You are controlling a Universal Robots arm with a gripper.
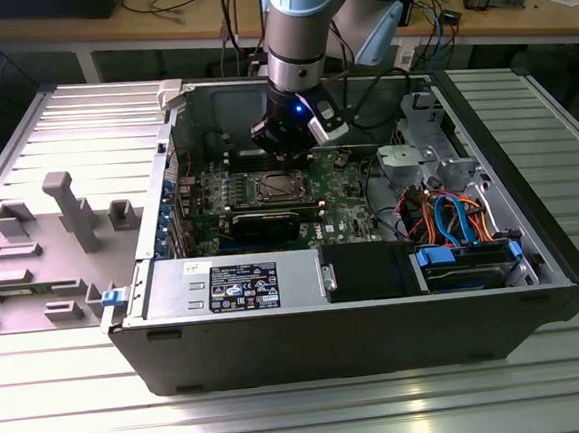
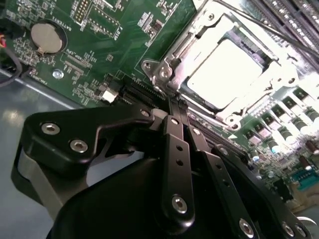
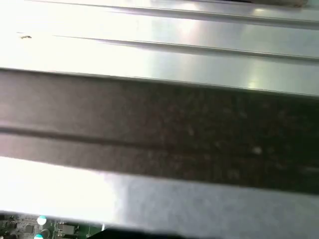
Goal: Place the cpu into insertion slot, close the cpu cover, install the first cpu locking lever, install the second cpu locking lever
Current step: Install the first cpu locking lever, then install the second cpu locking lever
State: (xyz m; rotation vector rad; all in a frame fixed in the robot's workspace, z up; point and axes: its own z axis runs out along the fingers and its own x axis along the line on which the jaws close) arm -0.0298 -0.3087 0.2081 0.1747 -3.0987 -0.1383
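Black metal fingers (image 2: 175, 149) of the gripper (image 2: 177, 107) lie pressed together in the second wrist view, clenched with no gap and nothing visibly held between them, their tips reaching up from the lower middle of the frame to the near corner of the cpu cover (image 2: 172, 59). Just beyond those tips, in the upper right of the frame, the cpu (image 2: 224, 69) lies flat in the insertion slot (image 2: 279, 82), its pale metal top glaring through the cover's square window, and the cover lies down over it. Green circuit board (image 2: 109, 45) spreads to the upper left, with a round coin battery (image 2: 46, 37) near the corner. In the exterior view the gripper (image 1: 289, 141) hangs at the upper middle of the frame inside the open computer case (image 1: 359, 331), just above the socket (image 1: 272, 186), the case resting on a ribbed metal table (image 1: 285, 417).
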